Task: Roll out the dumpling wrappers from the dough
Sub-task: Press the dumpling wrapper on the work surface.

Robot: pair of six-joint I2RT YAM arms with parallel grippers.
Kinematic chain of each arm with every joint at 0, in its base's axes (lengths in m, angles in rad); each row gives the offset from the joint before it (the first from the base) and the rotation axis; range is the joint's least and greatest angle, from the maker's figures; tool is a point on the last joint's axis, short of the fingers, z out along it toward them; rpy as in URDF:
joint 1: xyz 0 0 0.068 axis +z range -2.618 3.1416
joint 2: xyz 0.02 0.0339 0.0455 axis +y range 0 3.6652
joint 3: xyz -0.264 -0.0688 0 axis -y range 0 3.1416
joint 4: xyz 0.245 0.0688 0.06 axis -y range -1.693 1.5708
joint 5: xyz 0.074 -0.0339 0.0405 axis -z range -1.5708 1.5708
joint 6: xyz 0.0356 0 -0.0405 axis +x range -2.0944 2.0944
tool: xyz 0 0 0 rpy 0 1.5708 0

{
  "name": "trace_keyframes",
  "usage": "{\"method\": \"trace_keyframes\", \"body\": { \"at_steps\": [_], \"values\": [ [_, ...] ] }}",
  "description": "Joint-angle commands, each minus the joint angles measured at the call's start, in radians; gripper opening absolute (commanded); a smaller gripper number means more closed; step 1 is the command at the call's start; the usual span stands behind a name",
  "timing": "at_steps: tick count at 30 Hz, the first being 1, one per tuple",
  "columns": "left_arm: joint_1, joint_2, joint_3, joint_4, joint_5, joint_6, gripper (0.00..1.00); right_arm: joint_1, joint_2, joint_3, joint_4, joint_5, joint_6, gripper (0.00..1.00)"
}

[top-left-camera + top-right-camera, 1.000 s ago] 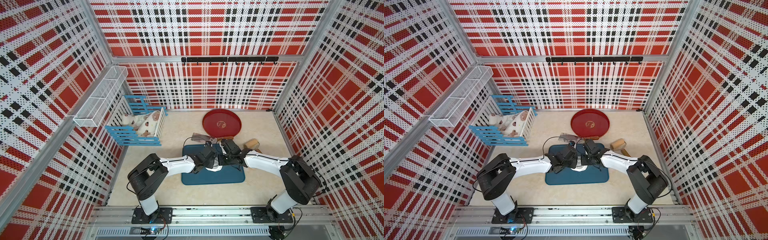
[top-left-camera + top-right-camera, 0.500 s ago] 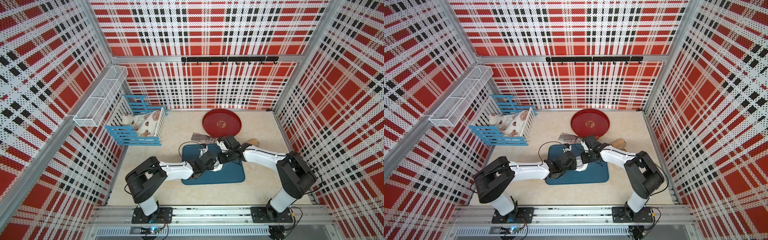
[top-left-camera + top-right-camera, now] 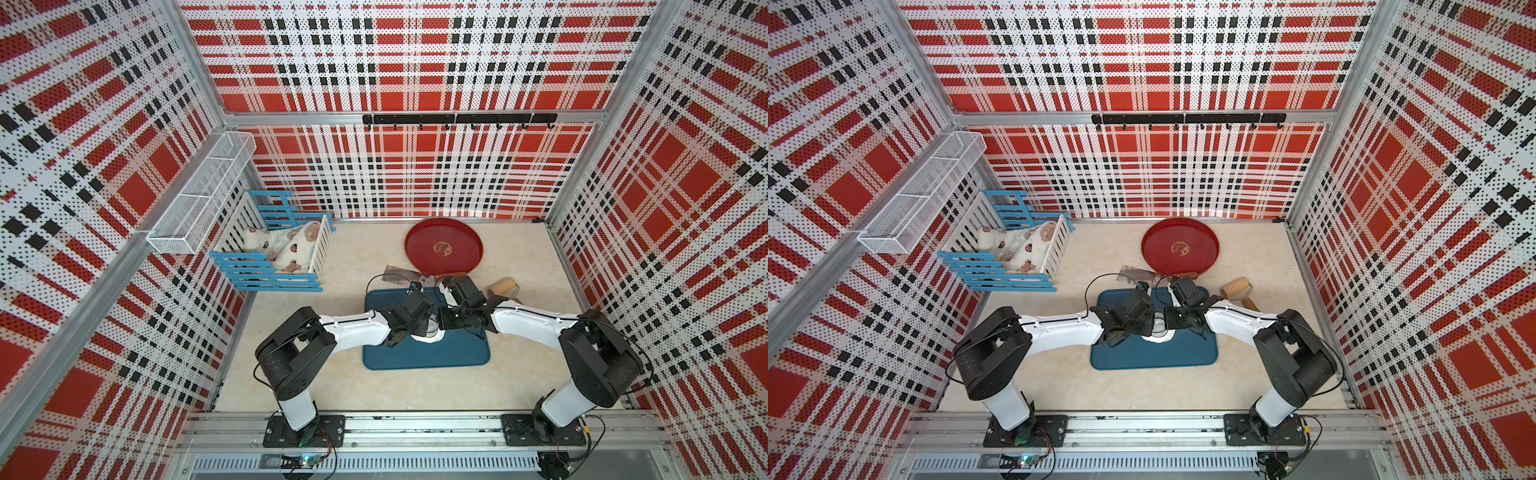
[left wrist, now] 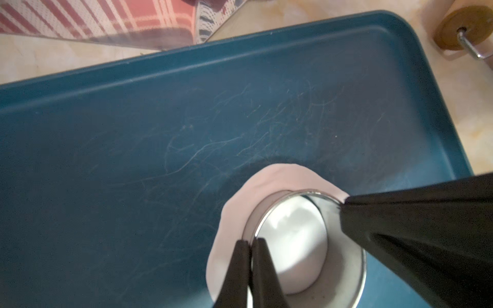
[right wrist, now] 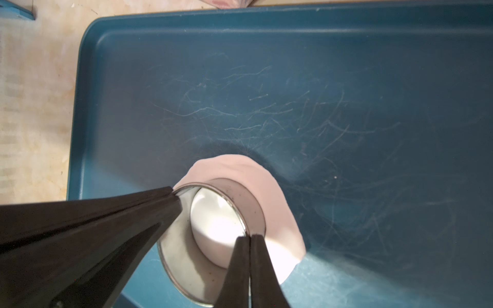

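**Both top views.** I had the two arms meeting over the blue tray (image 3: 457,353). It lay on the bench (image 3: 353,390), on the near side of the red plate (image 3: 444,249). The wooden roller (image 3: 505,286) lay on the bench near the tray's far right corner.

**Left wrist view.** The left pincer (image 4: 250,241) was closed narrow on the rim of the steel cup (image 4: 344,272), one finger inside the wall and one outside.

**Right wrist view.** The right pincer (image 5: 249,237) pinched the opposite side of the same rim in the same way.

**Dough.** The cup stood on the dough (image 5: 277,202), a flat white sheet with an uneven edge that spread out around the cup's foot near the middle of the tray. White showed inside the cup as well. I could not tell whether that part was cut free of the rest.
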Motion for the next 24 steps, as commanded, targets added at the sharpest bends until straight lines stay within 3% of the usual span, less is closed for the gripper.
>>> {"method": "trace_keyframes", "body": {
  "at_steps": [1, 13, 24],
  "values": [
    [-0.013, 0.098, -0.045, -0.098, 0.156, 0.061, 0.00, 0.058, 0.071, -0.083, -0.166, -0.036, 0.055, 0.00],
    [-0.001, 0.023, -0.146, -0.078, 0.112, -0.025, 0.00, 0.073, 0.116, -0.011, -0.188, -0.028, 0.029, 0.00],
    [-0.111, 0.127, -0.004, -0.075, 0.144, -0.036, 0.00, 0.017, 0.021, -0.073, -0.242, 0.031, 0.009, 0.00]
  ]
}}
